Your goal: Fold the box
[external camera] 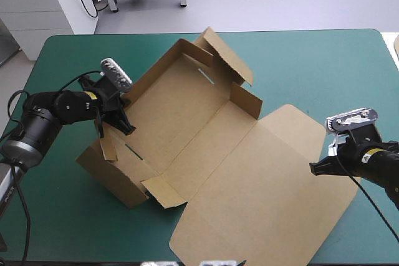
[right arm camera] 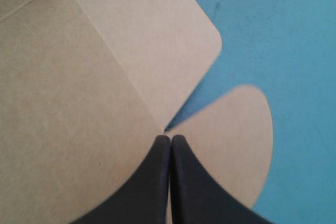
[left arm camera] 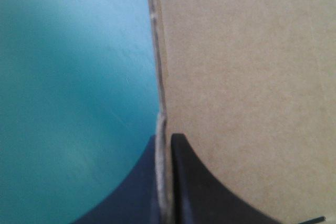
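Note:
The brown box [external camera: 187, 116] lies in the middle of the table as an open tray. Its far and left walls are raised, and its lid [external camera: 262, 185] lies flat toward the front right. My left gripper [external camera: 120, 123] is at the tray's left wall. In the left wrist view the gripper [left arm camera: 167, 145] is shut on the box, with the edge of the wall [left arm camera: 241, 77] between its fingers. My right gripper [external camera: 317, 167] hovers at the lid's right edge. In the right wrist view it [right arm camera: 170, 139] is shut, pointing at the notch between two rounded lid flaps [right arm camera: 79, 77].
The teal-green cover [external camera: 324, 66] shows all around the box, widest at the far right and front left. The lid's front corner reaches close to the table's front edge [external camera: 187, 260]. A small end flap [external camera: 163, 192] juts out at the tray's near corner.

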Controlling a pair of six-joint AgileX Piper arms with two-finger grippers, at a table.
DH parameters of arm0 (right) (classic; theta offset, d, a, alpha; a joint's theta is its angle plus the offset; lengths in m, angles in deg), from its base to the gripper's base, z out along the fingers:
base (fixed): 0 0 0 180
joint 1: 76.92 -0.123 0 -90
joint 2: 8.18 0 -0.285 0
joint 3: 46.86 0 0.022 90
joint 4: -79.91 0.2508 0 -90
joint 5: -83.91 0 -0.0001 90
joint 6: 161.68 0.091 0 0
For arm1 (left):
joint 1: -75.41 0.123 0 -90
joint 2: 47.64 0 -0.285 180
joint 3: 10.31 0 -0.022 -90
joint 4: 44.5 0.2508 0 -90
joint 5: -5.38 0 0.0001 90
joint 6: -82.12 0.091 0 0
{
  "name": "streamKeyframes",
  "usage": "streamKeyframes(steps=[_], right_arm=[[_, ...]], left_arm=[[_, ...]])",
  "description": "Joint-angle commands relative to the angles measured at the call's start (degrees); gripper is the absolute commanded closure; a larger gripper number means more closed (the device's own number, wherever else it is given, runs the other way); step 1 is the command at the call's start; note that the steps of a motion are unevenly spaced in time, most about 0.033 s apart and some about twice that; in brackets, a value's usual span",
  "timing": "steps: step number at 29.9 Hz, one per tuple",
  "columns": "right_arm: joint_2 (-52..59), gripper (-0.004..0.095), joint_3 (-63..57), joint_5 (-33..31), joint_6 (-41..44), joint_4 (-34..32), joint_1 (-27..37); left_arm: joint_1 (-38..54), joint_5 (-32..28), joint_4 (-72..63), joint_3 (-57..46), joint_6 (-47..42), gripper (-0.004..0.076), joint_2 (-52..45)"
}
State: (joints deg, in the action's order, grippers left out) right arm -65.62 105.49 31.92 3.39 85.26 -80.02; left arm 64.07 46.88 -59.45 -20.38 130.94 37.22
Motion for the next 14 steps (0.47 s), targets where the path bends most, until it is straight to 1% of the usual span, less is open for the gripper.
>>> streamKeyframes(steps=[1,7,12,14], right_arm=[[0.4,0.0924,1.5,2.9,0.2,0.2,0.4],[0.4,0.0924,1.5,2.9,0.8,0.2,0.4],[0.4,0.0924,1.5,2.8,1.0,0.3,0.4],[0.4,0.0924,1.5,2.8,1.5,0.3,0.4]], left_arm=[[-6.1,-9.6,4.4,4.8,0.9,0.0731,-0.2],[-16.0,-20.3,13.5,7.3,0.7,0.0731,3.7],[-22.2,-27.7,24.2,9.7,0.3,0.0731,7.0],[-23.9,-29.4,27.2,10.4,0.3,0.0731,8.0]])
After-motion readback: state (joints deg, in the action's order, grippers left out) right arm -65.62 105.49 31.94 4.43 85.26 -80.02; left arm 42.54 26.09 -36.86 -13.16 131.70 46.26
